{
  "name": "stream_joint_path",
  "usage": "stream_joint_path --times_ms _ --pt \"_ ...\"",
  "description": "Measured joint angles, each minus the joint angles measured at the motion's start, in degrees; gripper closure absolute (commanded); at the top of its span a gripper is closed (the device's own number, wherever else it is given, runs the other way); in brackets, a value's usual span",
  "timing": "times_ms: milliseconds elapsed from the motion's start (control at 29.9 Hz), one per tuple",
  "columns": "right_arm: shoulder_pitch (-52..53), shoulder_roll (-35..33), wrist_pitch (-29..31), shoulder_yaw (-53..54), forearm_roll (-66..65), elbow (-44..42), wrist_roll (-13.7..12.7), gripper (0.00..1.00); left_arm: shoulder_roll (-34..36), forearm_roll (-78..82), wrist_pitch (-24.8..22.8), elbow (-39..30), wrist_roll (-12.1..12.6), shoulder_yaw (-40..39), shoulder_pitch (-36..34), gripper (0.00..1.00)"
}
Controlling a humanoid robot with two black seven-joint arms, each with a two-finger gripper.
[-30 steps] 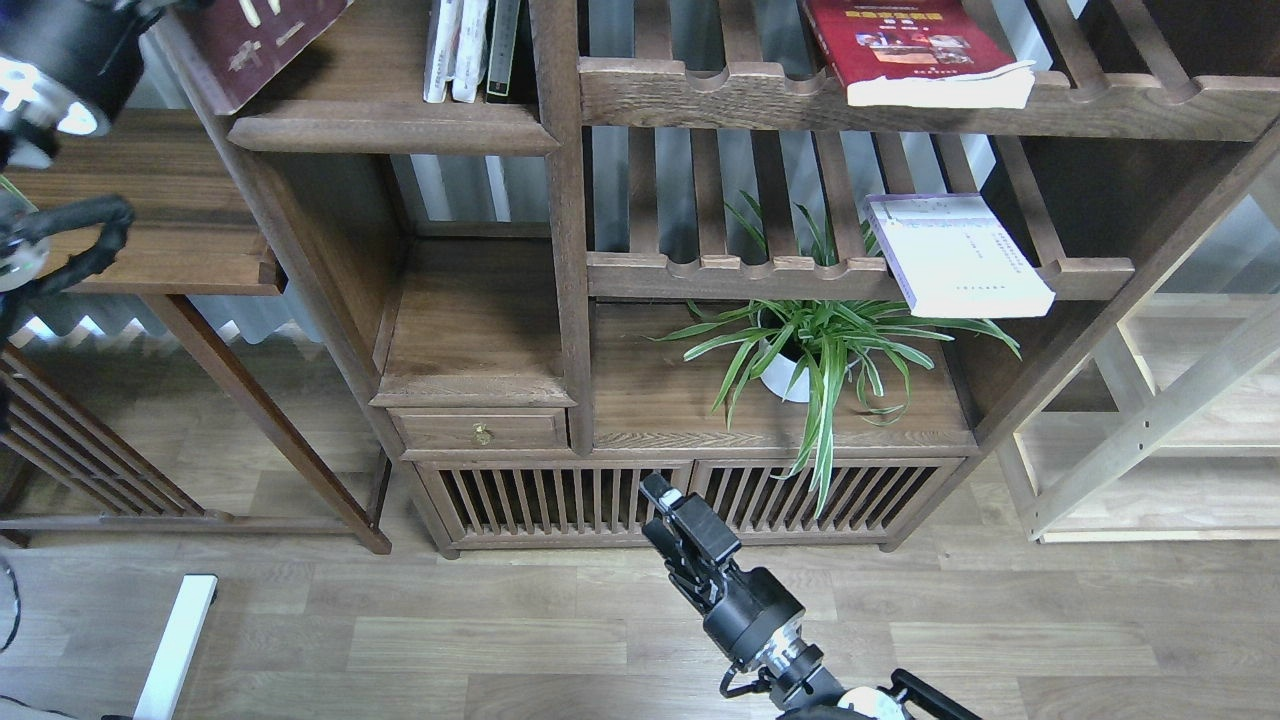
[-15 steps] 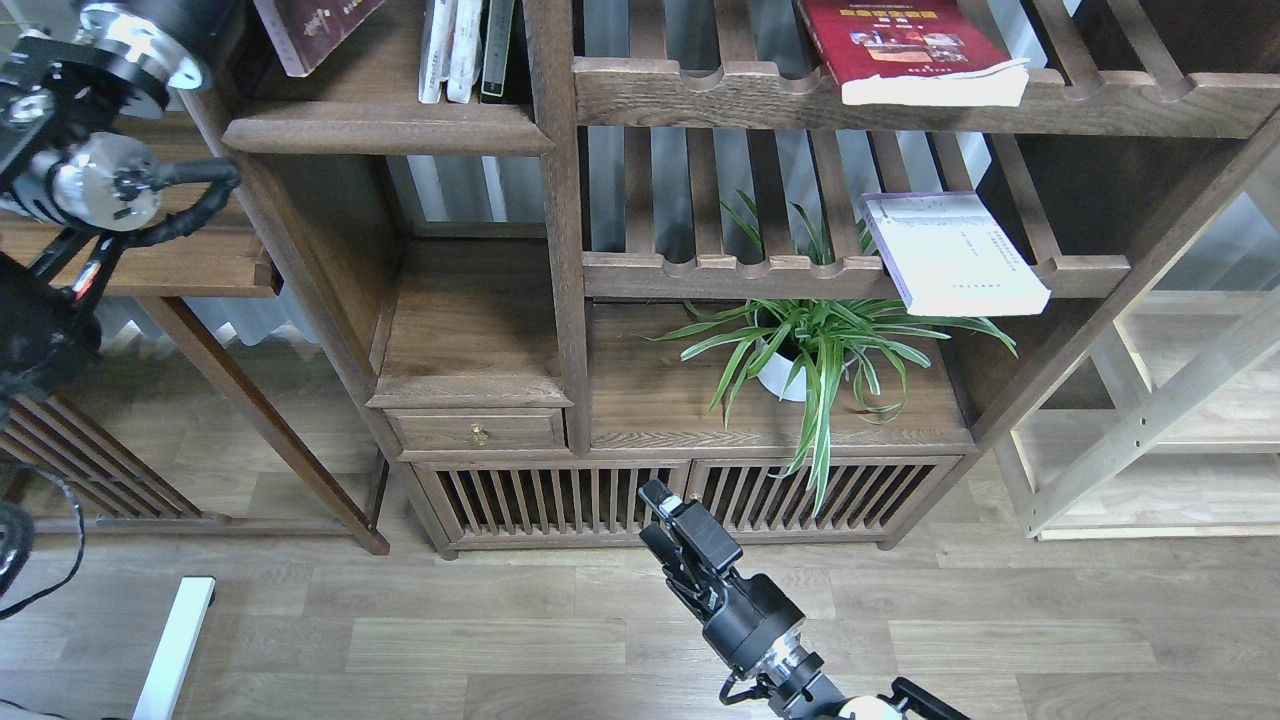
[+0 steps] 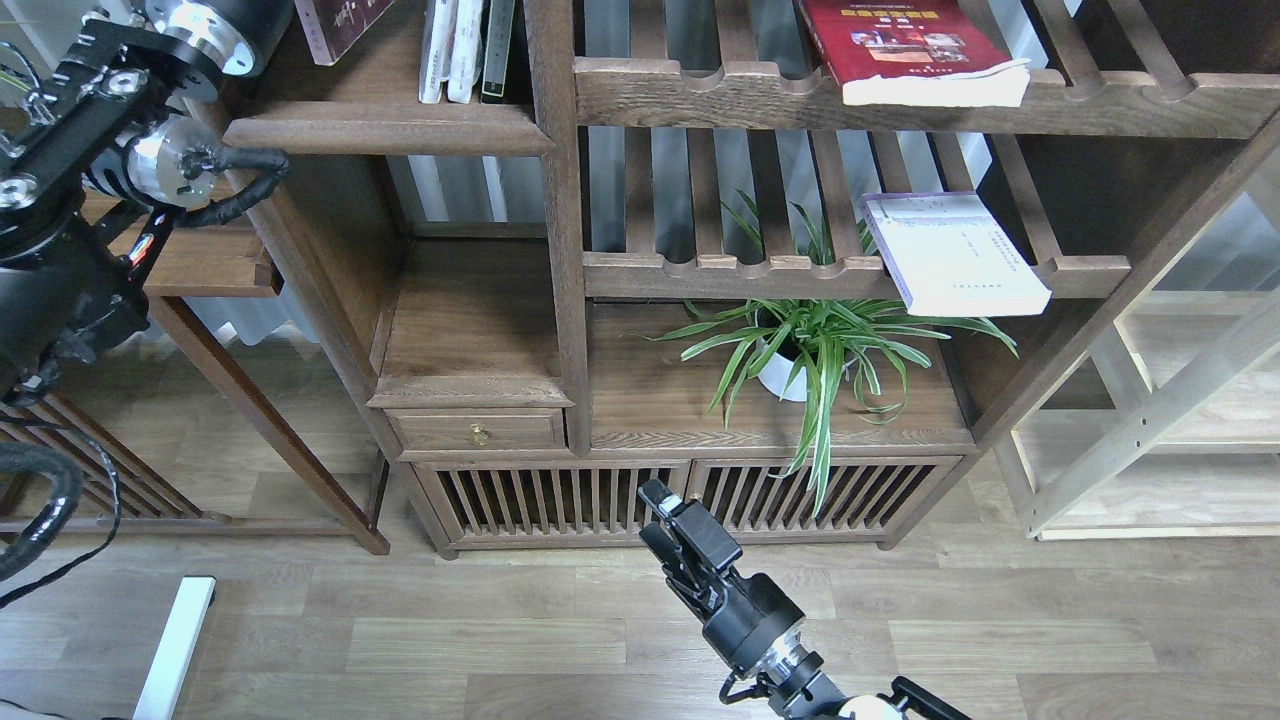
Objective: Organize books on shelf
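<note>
1. Low at the centre of the head view, my right gripper point(image 3: 668, 522) points at the slatted cabinet doors point(image 3: 690, 497); its fingers sit close together, holding nothing.
2. At the top left, my left arm point(image 3: 120, 150) rises out of frame, so that gripper is out of sight.
3. It holds the maroon book point(image 3: 340, 22) at the solid shelf point(image 3: 385, 128), near three upright books point(image 3: 468, 50).
4. To the right, the red book point(image 3: 915, 50) lies flat on the upper slatted shelf point(image 3: 900, 100).
5. Below it, the white book point(image 3: 955, 255) overhangs the lower slatted shelf point(image 3: 760, 272), above a spider plant point(image 3: 820, 350).
</note>
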Motion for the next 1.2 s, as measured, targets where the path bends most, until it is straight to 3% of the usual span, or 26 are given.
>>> stream_joint_path --times_ms 267,602,1036,1204 --pt "-0.57 -0.15 0.0 0.11 -0.01 0.22 -0.02 0.01 -2.53 -0.55 0.0 3.69 -2.36 1.84 -0.02 1.0" --pt "-1.65 -1.11 0.0 -0.02 0.0 0.24 -0.02 0.01 -5.38 -0.59 0.47 7.29 -2.65 2.05 -0.89 0.97" --pt "-1.86 -1.73 0.0 0.21 0.0 0.24 -0.01 0.01 -6.77 -0.58 0.86 10.19 -2.51 2.15 -1.07 0.75" --pt "-1.87 -1.85 0.0 0.41 -0.01 0.24 -0.01 0.01 -6.82 -0.61 0.89 10.95 -3.87 2.08 -1.06 0.65"
